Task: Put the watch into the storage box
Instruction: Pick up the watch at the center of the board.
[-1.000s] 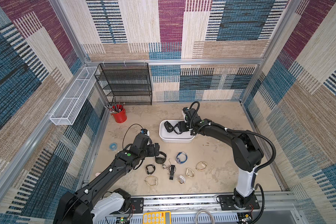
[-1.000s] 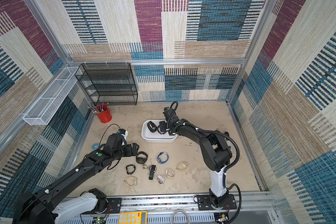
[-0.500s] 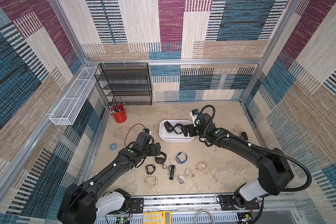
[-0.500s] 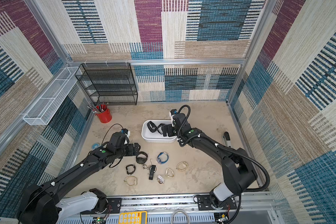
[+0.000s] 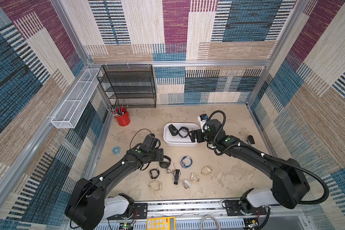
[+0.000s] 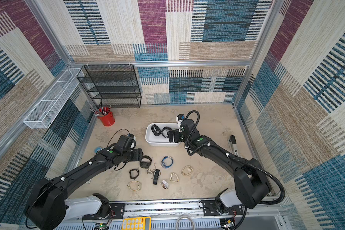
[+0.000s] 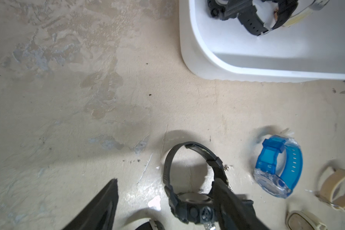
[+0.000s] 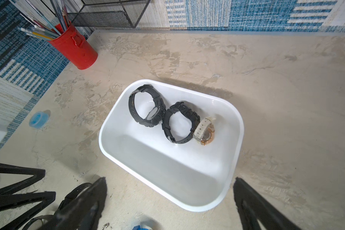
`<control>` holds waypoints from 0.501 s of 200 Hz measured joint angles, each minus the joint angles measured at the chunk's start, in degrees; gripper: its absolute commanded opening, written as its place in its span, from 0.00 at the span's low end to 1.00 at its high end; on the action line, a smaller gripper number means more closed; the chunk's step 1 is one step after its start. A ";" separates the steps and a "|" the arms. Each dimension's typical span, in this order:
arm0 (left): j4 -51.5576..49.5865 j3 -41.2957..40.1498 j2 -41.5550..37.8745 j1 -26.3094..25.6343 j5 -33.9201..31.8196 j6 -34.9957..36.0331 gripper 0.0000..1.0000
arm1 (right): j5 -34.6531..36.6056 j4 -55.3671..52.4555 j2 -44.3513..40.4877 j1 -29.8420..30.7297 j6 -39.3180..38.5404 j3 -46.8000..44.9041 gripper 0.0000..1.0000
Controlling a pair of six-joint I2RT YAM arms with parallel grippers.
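Observation:
A black watch [image 7: 189,207] lies on the floor in front of the white storage box [image 5: 179,143]. My left gripper [image 7: 165,183] is coming down over this watch [image 5: 165,162], jaws apart. Neither finger [image 7: 229,199] touches the strap yet. The storage box [image 8: 240,129] holds two black watches [image 8: 147,107] and a white-strapped watch [image 8: 204,129]. My right gripper [image 8: 170,179] hangs open and empty over the box's right end [image 6: 172,136].
On the floor near the front lie a blue watch [image 5: 186,161], a small black watch [image 5: 154,173] and several gold-toned bands [image 5: 207,170]. A red cup [image 5: 123,118], black wire shelf [image 5: 129,85] and white mesh basket [image 5: 76,99] stand at the back left. A blue tape roll [image 5: 116,150] sits left.
My right gripper has drawn back from over the box's middle to its right end, with the arm swung lower. My left gripper's jaws have narrowed above the black watch.

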 measured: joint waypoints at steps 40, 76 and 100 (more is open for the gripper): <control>-1.16 1.18 3.67 0.00 0.04 0.55 0.65 | -4.24 1.73 -2.10 0.50 -0.90 -3.04 1.00; -0.98 1.22 6.45 0.00 0.31 0.57 0.60 | -8.00 3.13 -5.11 2.75 -2.58 -6.38 1.00; -0.52 1.22 8.72 0.00 1.16 0.57 0.59 | -9.86 3.78 -6.36 4.74 -3.56 -8.66 1.00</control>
